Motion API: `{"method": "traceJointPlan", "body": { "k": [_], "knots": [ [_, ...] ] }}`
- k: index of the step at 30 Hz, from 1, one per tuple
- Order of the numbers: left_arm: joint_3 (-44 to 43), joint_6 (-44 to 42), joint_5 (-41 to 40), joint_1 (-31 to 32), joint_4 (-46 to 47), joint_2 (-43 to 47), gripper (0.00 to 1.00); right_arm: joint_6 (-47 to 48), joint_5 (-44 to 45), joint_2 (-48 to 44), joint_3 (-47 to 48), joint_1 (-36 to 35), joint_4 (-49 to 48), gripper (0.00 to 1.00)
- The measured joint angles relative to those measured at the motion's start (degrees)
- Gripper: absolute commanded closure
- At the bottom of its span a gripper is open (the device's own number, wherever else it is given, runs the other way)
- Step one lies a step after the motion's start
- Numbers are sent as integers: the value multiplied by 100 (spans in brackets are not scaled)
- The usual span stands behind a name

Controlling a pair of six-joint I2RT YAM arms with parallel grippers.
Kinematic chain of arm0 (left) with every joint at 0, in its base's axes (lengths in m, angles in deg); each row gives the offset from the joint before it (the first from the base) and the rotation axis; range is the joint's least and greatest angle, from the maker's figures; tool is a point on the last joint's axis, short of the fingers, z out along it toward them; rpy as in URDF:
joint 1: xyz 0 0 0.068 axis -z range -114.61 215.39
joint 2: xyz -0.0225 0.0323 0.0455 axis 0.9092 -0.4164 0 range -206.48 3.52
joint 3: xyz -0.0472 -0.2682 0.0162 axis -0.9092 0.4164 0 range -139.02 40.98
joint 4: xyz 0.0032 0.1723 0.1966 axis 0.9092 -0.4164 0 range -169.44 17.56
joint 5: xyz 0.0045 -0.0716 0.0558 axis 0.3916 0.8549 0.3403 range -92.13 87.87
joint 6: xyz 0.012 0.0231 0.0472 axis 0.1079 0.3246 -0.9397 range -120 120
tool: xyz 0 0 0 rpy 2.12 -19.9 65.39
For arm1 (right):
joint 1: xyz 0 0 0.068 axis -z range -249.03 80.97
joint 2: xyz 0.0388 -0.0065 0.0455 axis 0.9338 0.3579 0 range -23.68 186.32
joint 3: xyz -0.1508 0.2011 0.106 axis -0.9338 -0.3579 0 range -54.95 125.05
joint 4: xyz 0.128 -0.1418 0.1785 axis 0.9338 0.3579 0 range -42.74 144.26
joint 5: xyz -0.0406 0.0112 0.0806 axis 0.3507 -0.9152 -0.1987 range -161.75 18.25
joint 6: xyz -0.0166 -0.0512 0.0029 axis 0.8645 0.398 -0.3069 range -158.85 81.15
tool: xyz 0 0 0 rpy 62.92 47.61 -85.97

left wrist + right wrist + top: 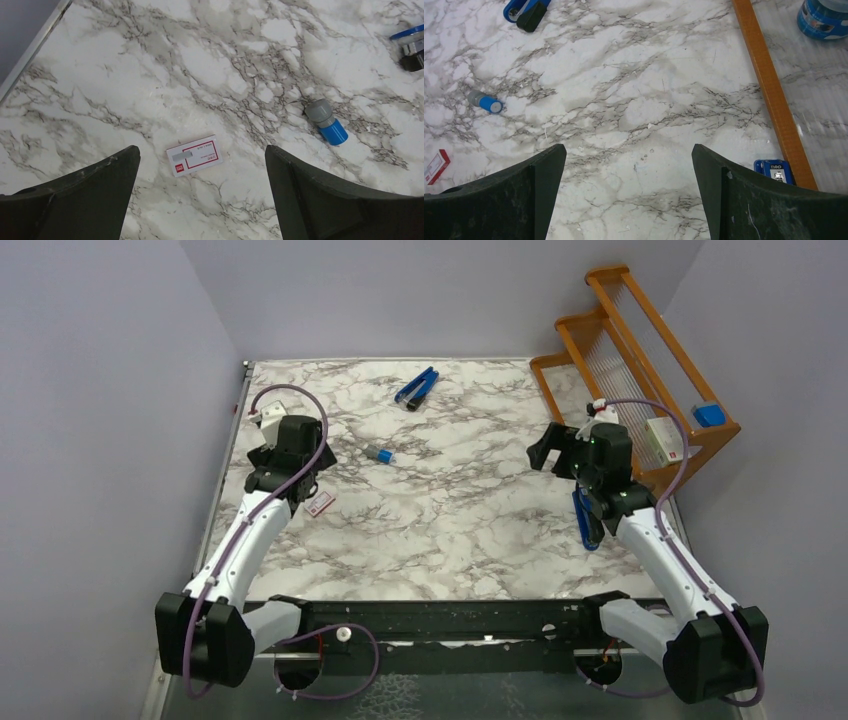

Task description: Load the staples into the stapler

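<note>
Lilac walls close in a marbled worktop; from above, the staples, a flat white box with red label, lie just beside the left pincer, on its near-right side, well apart from the right pincer; so the left arm is the nearer; the blue stapler lies far back, mid-worktop, apparently hinged open; a blue-capped cylinder sits between; the wooden rack on the right holds a white carton and a blue object.

Left wrist view: the pincer is spread wide and holds nothing; the box lies flat between its fingers, long axis across the gap, slightly tilted; whether it holds strips cannot be told.

Right wrist view: this pincer is also apart and empty; the stapler is far ahead-left.
</note>
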Motion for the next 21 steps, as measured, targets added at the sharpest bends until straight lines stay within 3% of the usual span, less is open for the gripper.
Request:
{"method": "traceJointPlan", "body": {
  "k": [9, 21],
  "knots": [
    [85, 920, 15, -142, -623, -719, 1, -162, -155, 63, -15, 0, 103, 0],
    [149, 1038, 162, -142, -726, -1502, 1, -251, -352, 208, -24, 0, 103, 0]
  ]
}}
